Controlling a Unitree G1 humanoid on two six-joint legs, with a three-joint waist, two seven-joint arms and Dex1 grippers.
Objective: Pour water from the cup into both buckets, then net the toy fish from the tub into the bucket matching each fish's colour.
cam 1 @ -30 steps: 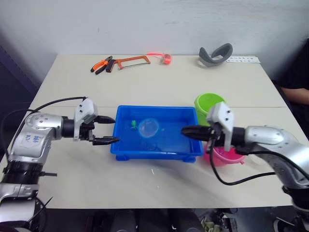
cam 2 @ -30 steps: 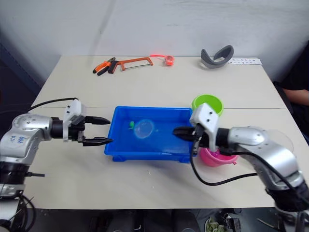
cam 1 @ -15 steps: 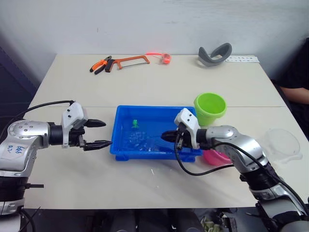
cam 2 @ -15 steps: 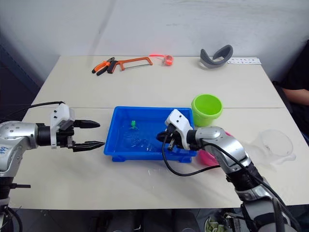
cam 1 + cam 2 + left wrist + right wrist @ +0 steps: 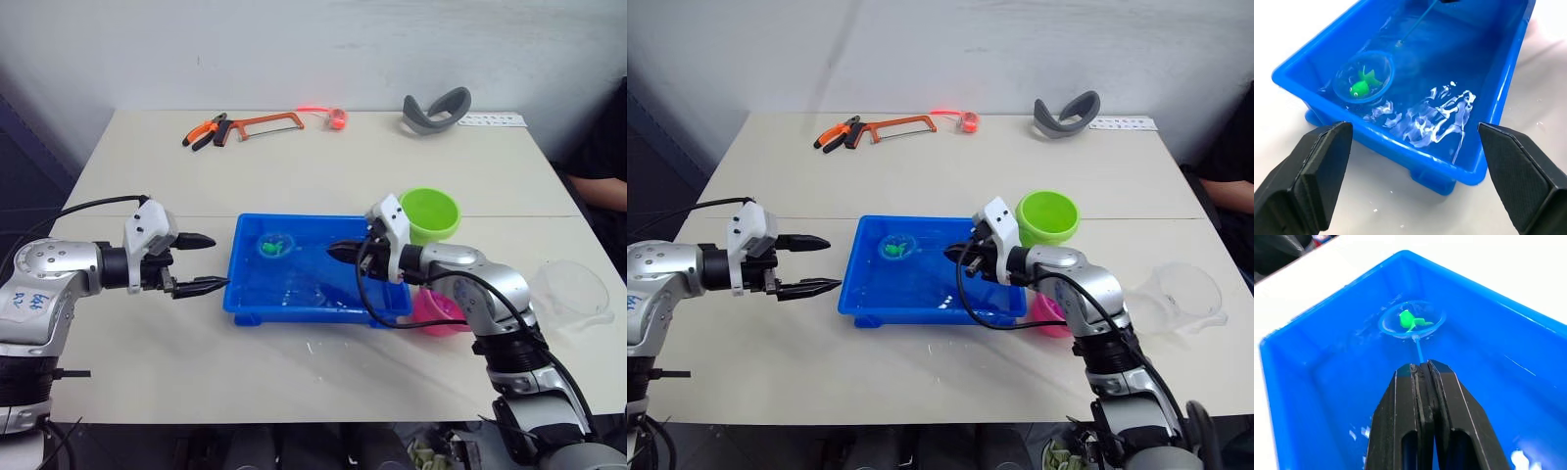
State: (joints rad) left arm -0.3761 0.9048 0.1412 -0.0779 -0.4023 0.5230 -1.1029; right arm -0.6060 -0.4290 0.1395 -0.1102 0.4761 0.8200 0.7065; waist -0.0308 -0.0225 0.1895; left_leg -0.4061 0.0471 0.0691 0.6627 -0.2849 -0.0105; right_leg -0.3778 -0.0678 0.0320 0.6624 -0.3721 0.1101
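Note:
The blue tub (image 5: 294, 309) holds rippling water at the table's middle. My right gripper (image 5: 339, 252) is shut on the net's thin handle over the tub's right half. The net's hoop (image 5: 275, 245) sits near the tub's far left corner with a green toy fish (image 5: 1409, 320) inside it, which also shows in the left wrist view (image 5: 1362, 86). My left gripper (image 5: 201, 263) stands open just outside the tub's left wall, holding nothing. The green bucket (image 5: 429, 213) stands behind the tub's right end, the pink bucket (image 5: 438, 311) in front of it. The clear cup (image 5: 573, 292) lies at the far right.
Orange pliers (image 5: 206, 132), a hacksaw (image 5: 269, 123), a small red object (image 5: 338, 118), a grey curved band (image 5: 437, 110) and a white strip (image 5: 493, 121) lie along the table's back. A person's dark sleeve (image 5: 600, 186) shows at the right edge.
My right gripper dipped the net into the water and swept it toward the tub's far left corner; the hoop, empty before, now holds a green fish. The left gripper barely moved.

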